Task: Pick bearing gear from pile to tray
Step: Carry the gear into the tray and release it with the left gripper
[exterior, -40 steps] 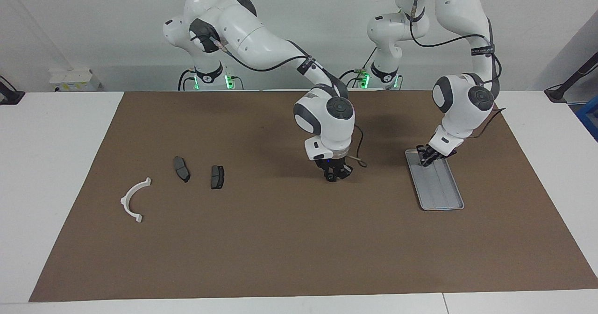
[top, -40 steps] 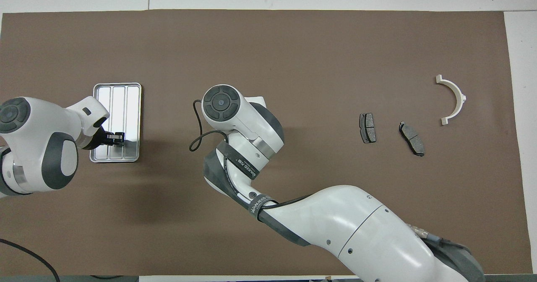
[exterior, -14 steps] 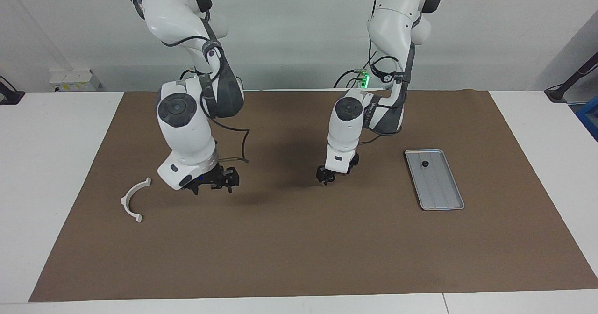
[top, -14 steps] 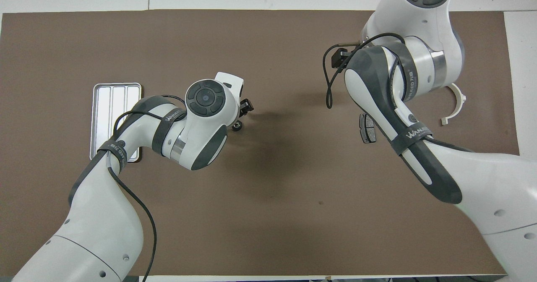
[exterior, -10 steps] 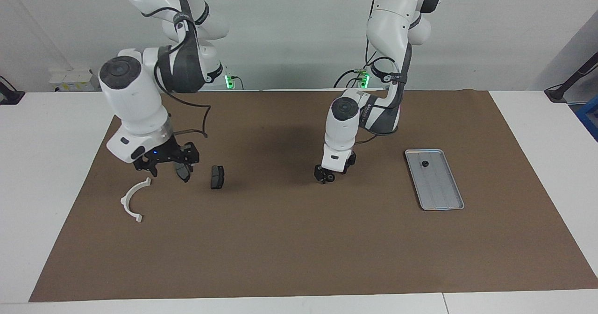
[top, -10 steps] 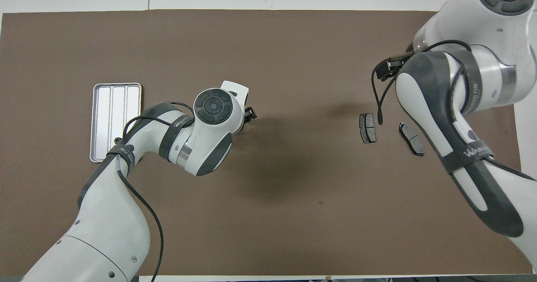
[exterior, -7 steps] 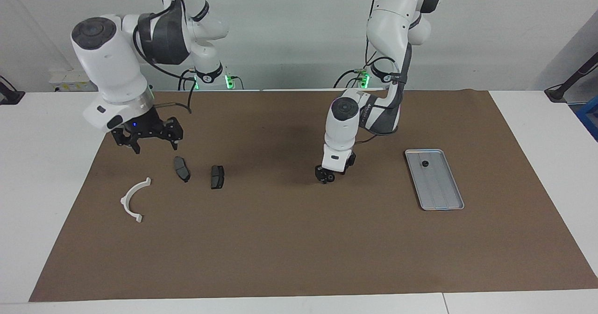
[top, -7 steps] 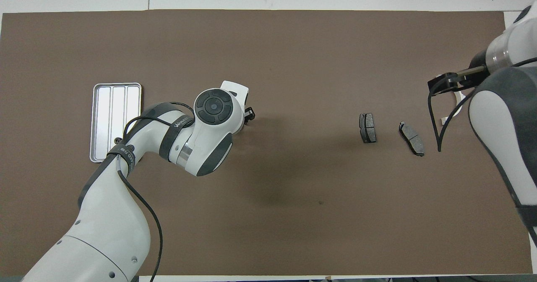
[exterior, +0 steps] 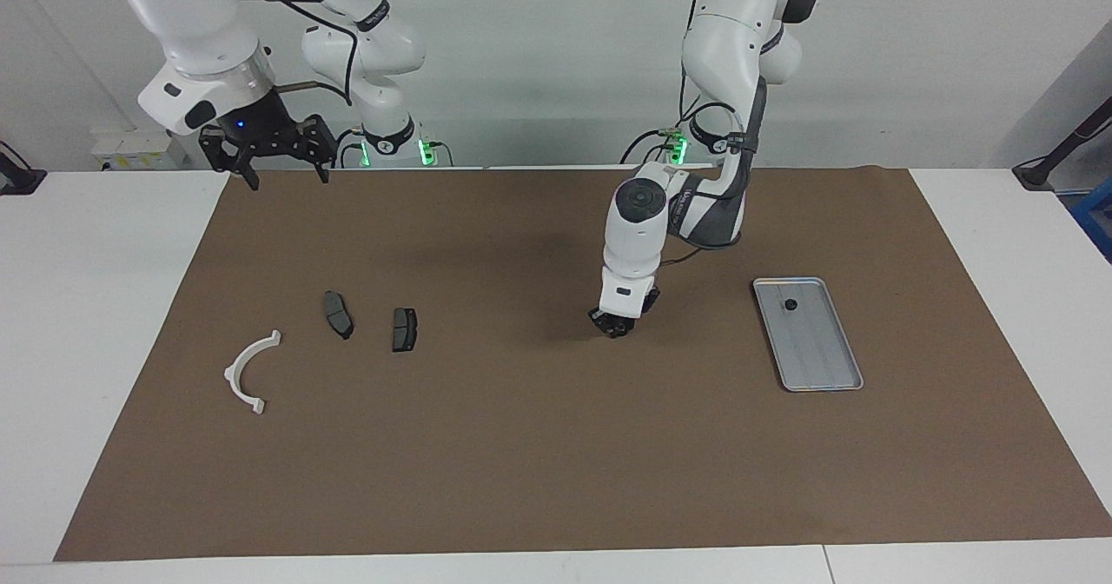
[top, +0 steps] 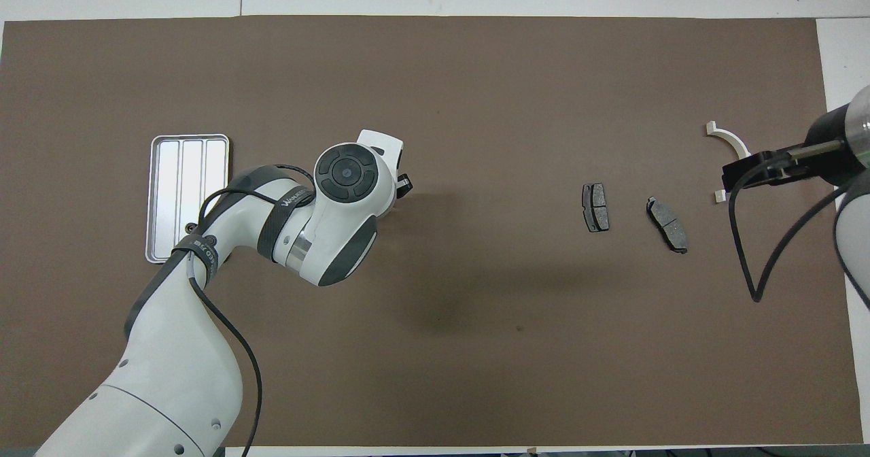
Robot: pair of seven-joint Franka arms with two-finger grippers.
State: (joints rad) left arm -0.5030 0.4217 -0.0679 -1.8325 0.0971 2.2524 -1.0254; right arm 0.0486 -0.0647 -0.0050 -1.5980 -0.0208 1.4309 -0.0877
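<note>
**Left gripper down at mid-mat**

The left gripper [exterior: 615, 324] is low over the brown mat [exterior: 556, 445]; I cannot tell its grip. The right gripper [exterior: 268, 151] hangs wide open and empty, high over the right arm's end of the white desk [exterior: 104, 306]. One small black round piece [exterior: 790, 304] lies in the ribbed silver metal tray [exterior: 821, 362]. I cannot read the lettering on the left arm's black strap [top: 292, 198].

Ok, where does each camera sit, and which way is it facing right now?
Facing view: high across the table, looking at the robots; both arms show, left claw low over the brown mat, right claw raised over its edge.
Overhead view: above the robots' end, looking steeply down; mostly the left arm shows.
Shared, half a turn apart: shallow silver-grey metal tray, two dark grey brake-pad shapes, white curved bracket.
</note>
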